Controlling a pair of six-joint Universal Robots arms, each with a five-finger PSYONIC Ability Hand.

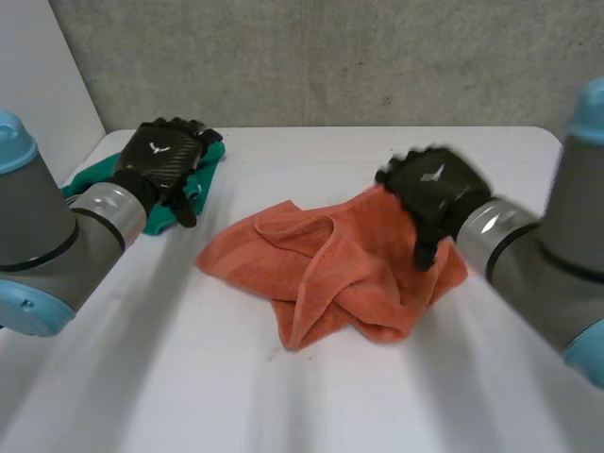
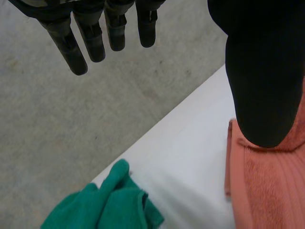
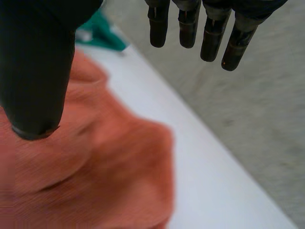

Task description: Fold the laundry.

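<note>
A crumpled orange towel (image 1: 330, 269) lies in a heap at the middle of the white table (image 1: 311, 396). My right hand (image 1: 432, 189) hovers over its right edge, open, fingers (image 3: 190, 28) straight and thumb apart, holding nothing; the orange towel (image 3: 95, 167) lies below its palm. A green cloth (image 1: 189, 184) sits bunched at the table's far left. My left hand (image 1: 162, 156) is above it, open, fingers (image 2: 95, 38) spread and empty. Under the left hand lies the green cloth (image 2: 109, 205), and the orange towel (image 2: 271, 186) shows beside the thumb.
A grey wall (image 1: 330, 57) rises behind the table's far edge. A white panel (image 1: 38, 66) stands at the far left. The table's front half is bare white surface.
</note>
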